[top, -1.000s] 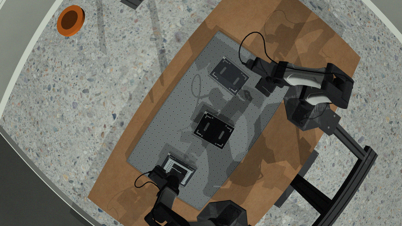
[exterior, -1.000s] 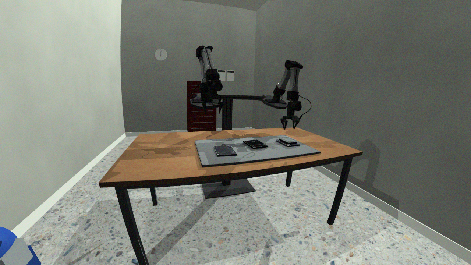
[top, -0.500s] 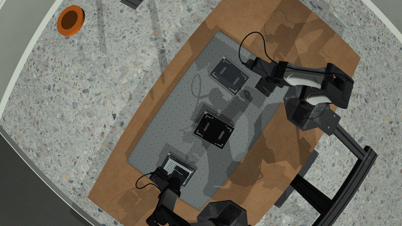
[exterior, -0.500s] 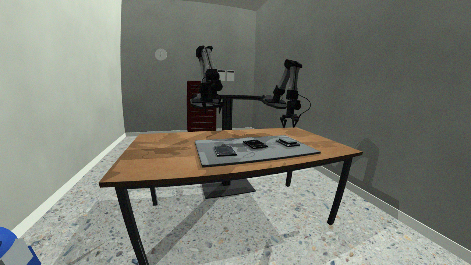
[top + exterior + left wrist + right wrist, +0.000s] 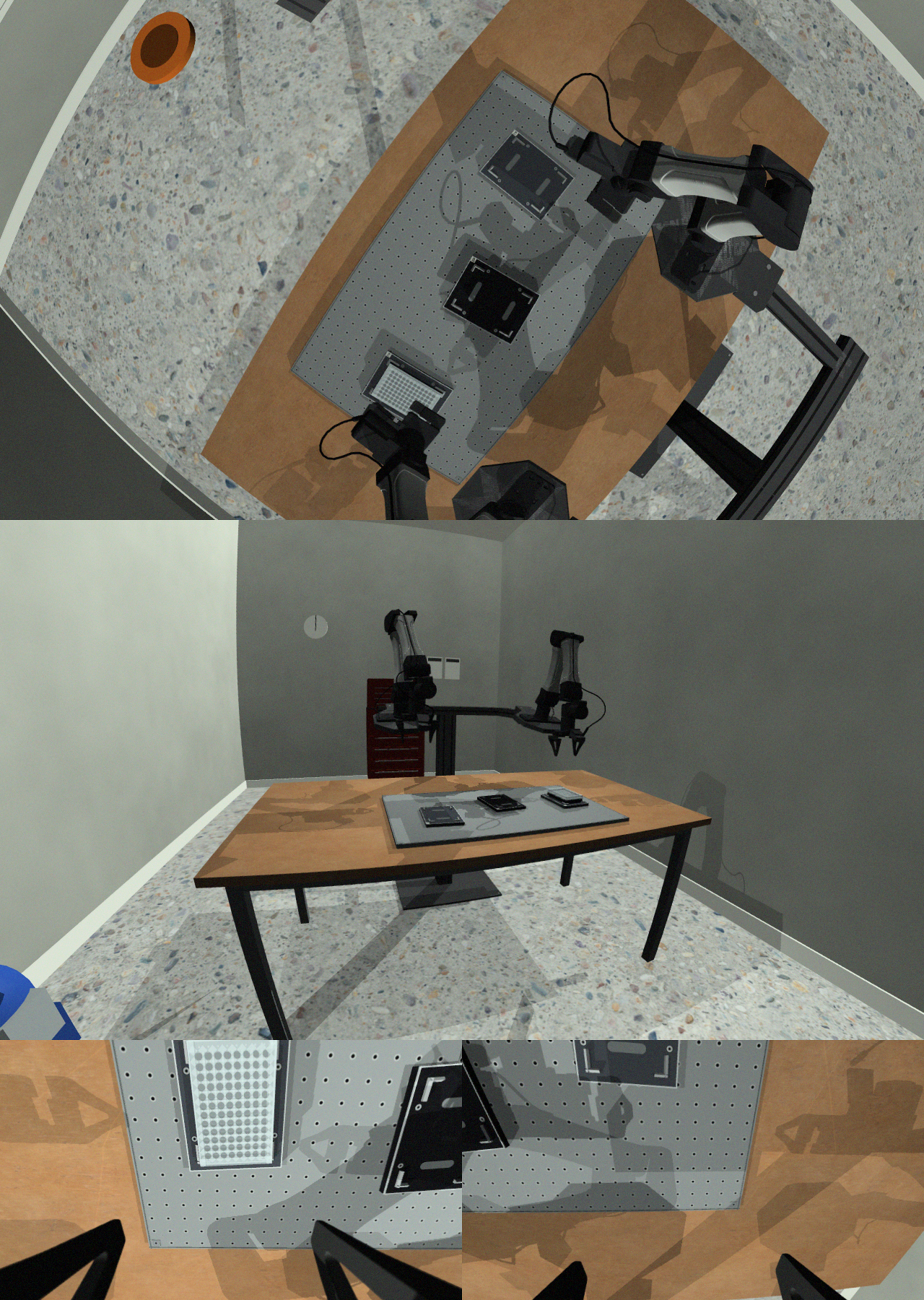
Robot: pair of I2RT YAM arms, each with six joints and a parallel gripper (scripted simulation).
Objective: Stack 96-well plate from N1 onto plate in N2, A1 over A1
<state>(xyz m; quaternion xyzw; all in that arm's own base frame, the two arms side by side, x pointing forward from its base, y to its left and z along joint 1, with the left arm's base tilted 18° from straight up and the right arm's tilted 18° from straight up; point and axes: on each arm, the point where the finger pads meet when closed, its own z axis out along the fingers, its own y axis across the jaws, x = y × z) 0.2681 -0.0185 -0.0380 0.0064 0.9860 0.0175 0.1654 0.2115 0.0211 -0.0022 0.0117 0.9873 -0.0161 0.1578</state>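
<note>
N1 (image 5: 524, 178) (image 5: 442, 816) (image 5: 628, 1067) is an empty dark nest. In N2 (image 5: 418, 370) (image 5: 569, 804) (image 5: 280, 1112) sits a pale clear 96-well plate (image 5: 401, 386) (image 5: 564, 793) (image 5: 234, 1105), which looks like a stack of two in the exterior view. Its top looks level; how fully the plates nest and the cut corners cannot be made out. My left gripper (image 5: 567, 751) (image 5: 219, 1229) is open and empty, high above the arms' side of N2. My right gripper (image 5: 416, 737) (image 5: 684, 1266) is open and empty, high above the table's arm side near N1.
A raised black nest (image 5: 491, 300) (image 5: 500, 802) (image 5: 438, 1135) (image 5: 471, 1112), empty, stands between N1 and N2. All three nests stand on a grey perforated board (image 5: 381, 278) (image 5: 253, 1184) (image 5: 711, 1119) on the wooden table (image 5: 252, 414) (image 5: 310, 843).
</note>
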